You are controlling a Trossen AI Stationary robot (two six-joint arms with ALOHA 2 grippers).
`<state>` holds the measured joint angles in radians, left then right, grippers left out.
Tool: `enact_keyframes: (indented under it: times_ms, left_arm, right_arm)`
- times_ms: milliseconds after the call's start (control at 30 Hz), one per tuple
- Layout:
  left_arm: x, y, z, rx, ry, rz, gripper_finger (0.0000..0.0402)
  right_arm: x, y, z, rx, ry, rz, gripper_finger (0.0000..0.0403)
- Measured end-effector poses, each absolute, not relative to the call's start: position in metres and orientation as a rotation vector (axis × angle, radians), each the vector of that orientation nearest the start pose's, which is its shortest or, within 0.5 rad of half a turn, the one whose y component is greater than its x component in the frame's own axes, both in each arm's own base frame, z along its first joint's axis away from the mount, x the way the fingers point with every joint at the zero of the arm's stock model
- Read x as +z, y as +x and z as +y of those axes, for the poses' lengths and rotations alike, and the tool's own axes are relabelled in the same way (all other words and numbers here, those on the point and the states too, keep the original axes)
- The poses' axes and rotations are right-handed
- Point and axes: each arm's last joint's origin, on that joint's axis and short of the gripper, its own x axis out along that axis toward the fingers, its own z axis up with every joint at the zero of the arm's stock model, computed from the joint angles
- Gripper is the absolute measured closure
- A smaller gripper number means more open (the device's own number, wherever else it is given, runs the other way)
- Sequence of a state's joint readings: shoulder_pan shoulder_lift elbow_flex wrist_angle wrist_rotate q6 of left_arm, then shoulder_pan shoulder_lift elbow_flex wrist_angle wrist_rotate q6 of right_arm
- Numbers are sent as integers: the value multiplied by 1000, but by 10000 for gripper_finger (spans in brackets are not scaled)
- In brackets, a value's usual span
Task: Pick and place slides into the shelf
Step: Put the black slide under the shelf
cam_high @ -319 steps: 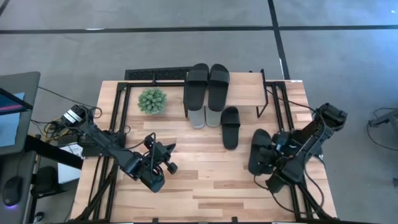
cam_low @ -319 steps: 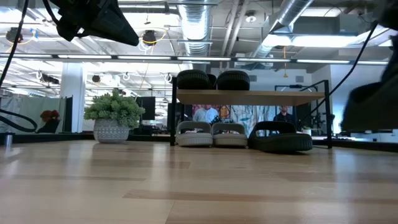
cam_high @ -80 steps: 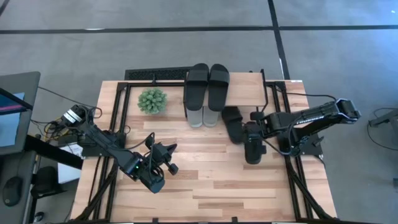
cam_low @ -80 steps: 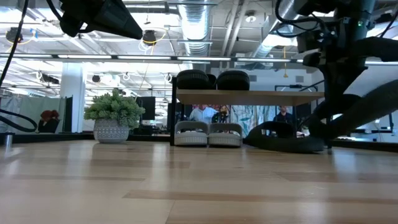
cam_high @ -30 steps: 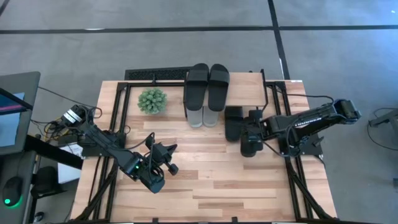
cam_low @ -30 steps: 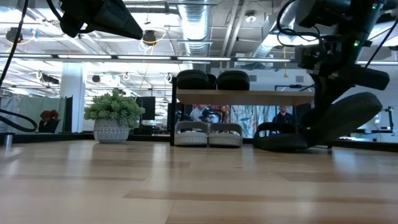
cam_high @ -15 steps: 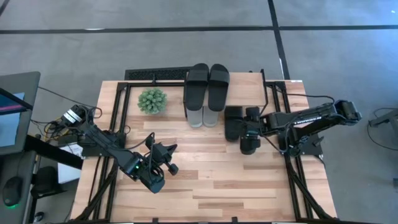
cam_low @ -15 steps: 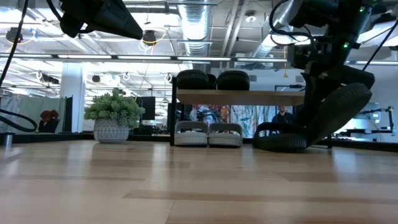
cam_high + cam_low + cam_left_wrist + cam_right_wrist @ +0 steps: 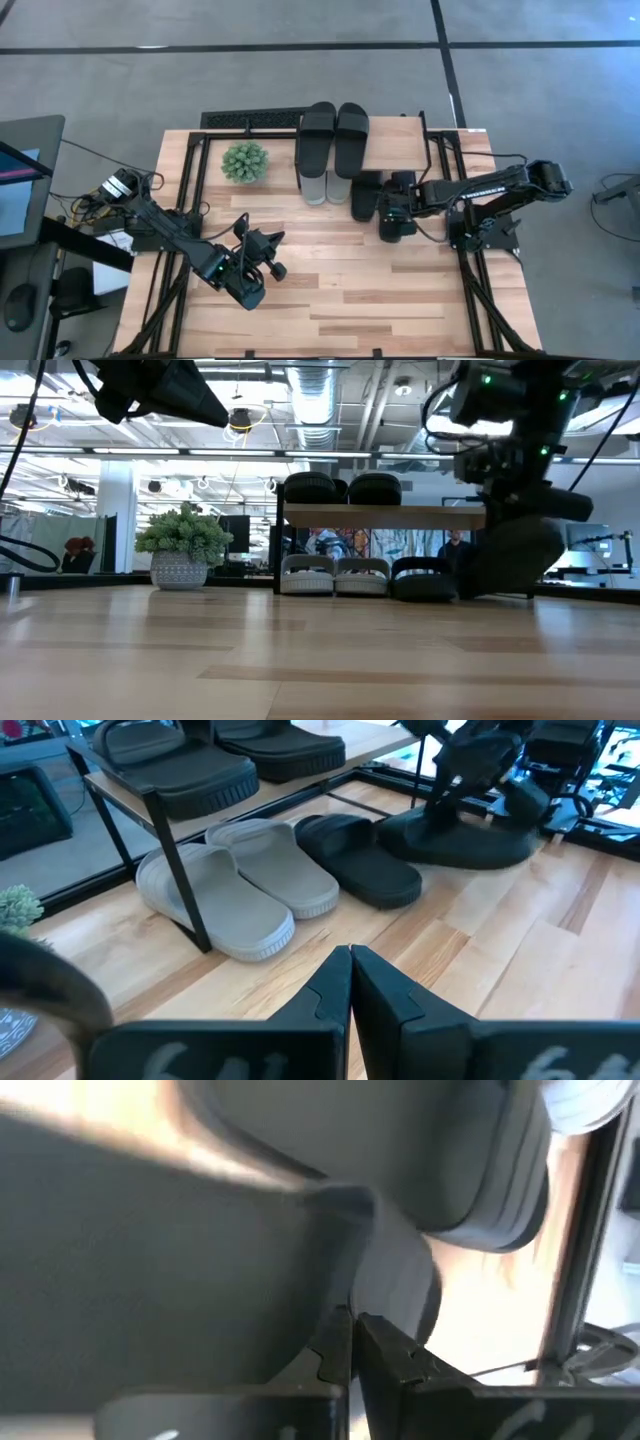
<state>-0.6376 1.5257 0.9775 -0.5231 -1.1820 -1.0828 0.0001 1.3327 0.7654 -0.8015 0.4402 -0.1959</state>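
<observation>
The shelf (image 9: 395, 140) stands at the table's far side with two black slides (image 9: 335, 135) on its top board. Two light grey slides (image 9: 250, 885) lie side by side beneath it, and a black slide (image 9: 364, 196) lies right beside them on the table. My right gripper (image 9: 352, 1318) is shut on another black slide (image 9: 394, 222), just right of the lying one. My left gripper (image 9: 350, 955) is shut and holds nothing; it hovers over the table's near left part (image 9: 258, 262). My right gripper pinches the black slide by its strap (image 9: 392, 1275) between its two fingers. The fingers come from above, slanting down from the table's right side (image 9: 462, 780). The slide (image 9: 512, 556) is tilted, its low end near the tabletop; I cannot tell whether it touches.
A small potted plant (image 9: 245, 161) stands left of the shelf. The shelf's thin black legs (image 9: 180, 880) frame the space below the board. Bare tabletop (image 9: 340, 290) lies between the arms. People show in the room behind the shelf (image 9: 330, 542).
My right gripper has carried the held black slide toward the table's left edge, closer to the shelf, tipping it a little. The black slide lying on the table has slid left along the table and now sits next to the grey pair.
</observation>
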Motion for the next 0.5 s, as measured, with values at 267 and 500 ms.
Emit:
enact_keyframes:
  times_ms: [267, 500]
  left_arm:
    - [221, 246, -149, 737, -171, 313, 401]
    - [221, 246, -149, 737, -171, 314, 401]
  right_arm:
    - [175, 221, -19, -246, -465, 1438, 403]
    - [175, 219, -24, -273, -465, 1456, 403]
